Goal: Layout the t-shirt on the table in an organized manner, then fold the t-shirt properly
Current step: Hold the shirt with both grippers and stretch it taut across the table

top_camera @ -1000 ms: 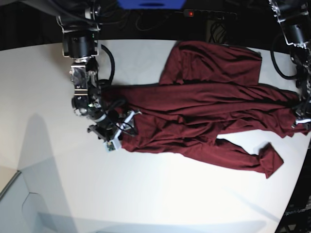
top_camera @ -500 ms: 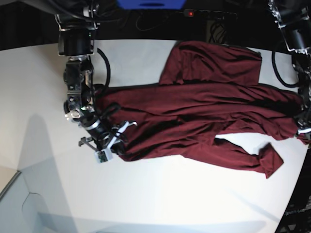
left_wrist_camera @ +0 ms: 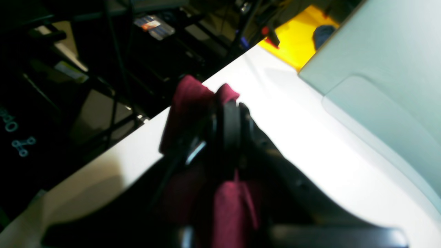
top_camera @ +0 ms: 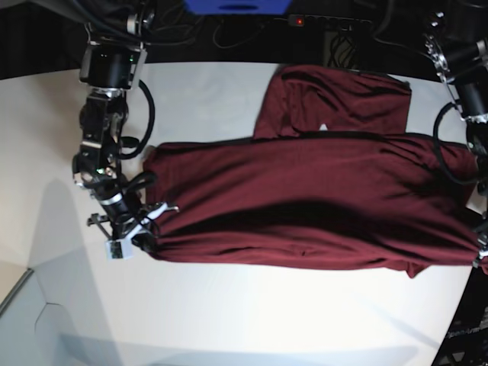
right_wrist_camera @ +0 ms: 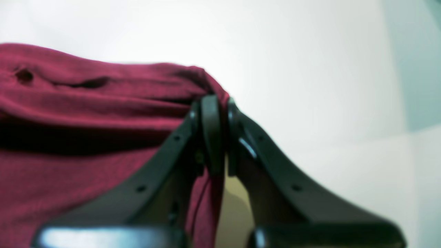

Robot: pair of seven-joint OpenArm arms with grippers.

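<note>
Near, in the right wrist view: right gripper (right_wrist_camera: 218, 137) clenched on a corner fold of the shirt (right_wrist_camera: 86, 137), cloth pinched between the two dark pads. Same in the left wrist view: left gripper (left_wrist_camera: 229, 127) clamped on another bunch of shirt (left_wrist_camera: 187, 103), close to the edge of the table (left_wrist_camera: 310, 137), with a dark floor beyond.

Farther, in the base view: shirt (top_camera: 305, 206) stretched across the middle of the table (top_camera: 229, 320) between right gripper (top_camera: 145, 225) and left gripper (top_camera: 480, 255). Long axis running side to side in this view, from one gripper to the other. Lower edge almost straight and taut. At the far side, one flap of cloth folded over toward the back edge of the table, not yet flat. Which end is collar and which is hem: cannot tell from here.

Handling, as a judgement: soft knit, light, no stiffness at all, so sagging and wrinkling wherever not pulled. Probably not slippery on the matte top, so dragging may bunch it. Best hold at corners or seams, both ends together with even tension; a pinch of only one layer could let the other layer slide away.
</note>
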